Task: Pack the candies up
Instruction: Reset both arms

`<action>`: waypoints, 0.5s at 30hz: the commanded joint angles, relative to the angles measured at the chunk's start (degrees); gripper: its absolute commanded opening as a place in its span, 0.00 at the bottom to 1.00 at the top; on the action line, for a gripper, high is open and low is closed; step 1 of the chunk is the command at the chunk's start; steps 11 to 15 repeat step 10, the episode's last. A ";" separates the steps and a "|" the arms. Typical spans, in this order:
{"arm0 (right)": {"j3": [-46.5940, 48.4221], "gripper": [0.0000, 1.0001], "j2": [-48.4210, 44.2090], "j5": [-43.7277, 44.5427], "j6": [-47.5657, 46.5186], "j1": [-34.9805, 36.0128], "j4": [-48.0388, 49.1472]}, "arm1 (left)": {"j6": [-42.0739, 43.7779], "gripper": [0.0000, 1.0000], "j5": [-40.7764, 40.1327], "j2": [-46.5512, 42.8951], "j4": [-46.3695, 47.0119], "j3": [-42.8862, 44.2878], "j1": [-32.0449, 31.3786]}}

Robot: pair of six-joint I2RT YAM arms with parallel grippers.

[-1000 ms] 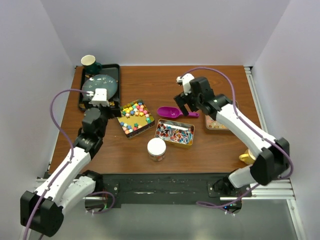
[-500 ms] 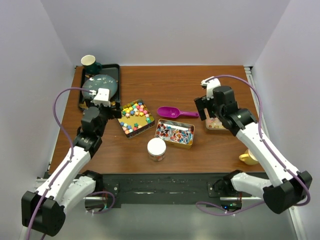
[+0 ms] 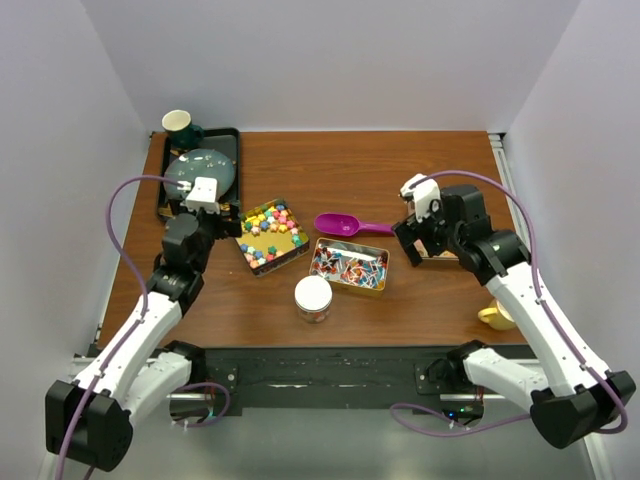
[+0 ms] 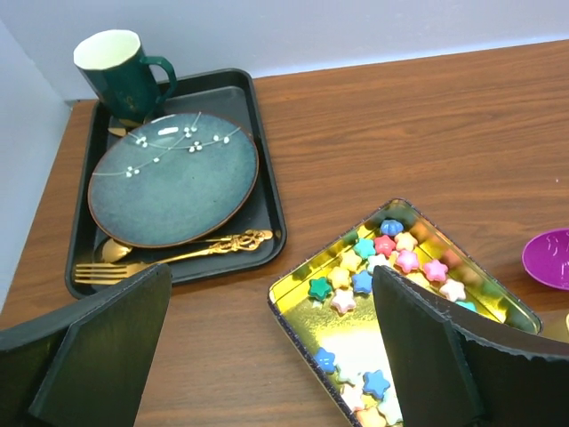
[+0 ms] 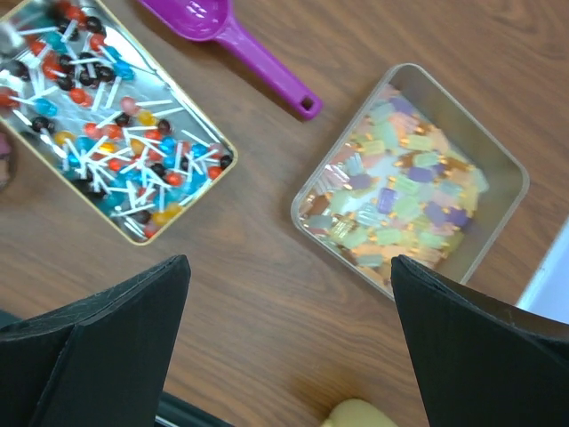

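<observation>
Gaping wide with nothing held, left tool (image 4: 267,356) and right tool (image 5: 289,338) hover above the candies (image 4: 391,253) (touching none).

Far left on the worktop (image 3: 330,165): black tray (image 4: 267,200) bearing teal plate (image 4: 173,178), gold fork (image 4: 178,258), gold spoon (image 4: 114,250); dark green mug (image 4: 120,71) at its far corner. Purple scoop (image 3: 340,224) lying mid-worktop.
</observation>
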 commanded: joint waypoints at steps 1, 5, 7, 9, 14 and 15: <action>-1.48 0.99 0.03 1.57 7.42 -1.65 3.98 | 5.93 1.00 3.31 -3.03 1.58 -1.33 0.57; -2.53 0.99 -0.84 5.29 10.51 -3.58 5.40 | 13.86 1.00 11.22 -5.76 -1.67 -3.69 0.57; -3.41 0.99 -1.81 4.07 10.95 -5.07 5.23 | 15.36 1.00 16.48 -6.90 -1.59 -5.10 0.57; -3.42 0.99 -2.34 2.31 11.91 -6.82 4.35 | 11.70 1.00 18.09 -7.17 -1.32 -6.16 0.57; -3.33 0.99 -2.69 0.47 11.92 -7.18 4.00 | 9.76 1.00 17.66 -7.26 -1.06 -6.43 0.57; -3.33 0.99 -2.69 0.47 11.92 -7.18 4.00 | 9.76 1.00 17.66 -7.26 -1.06 -6.43 0.57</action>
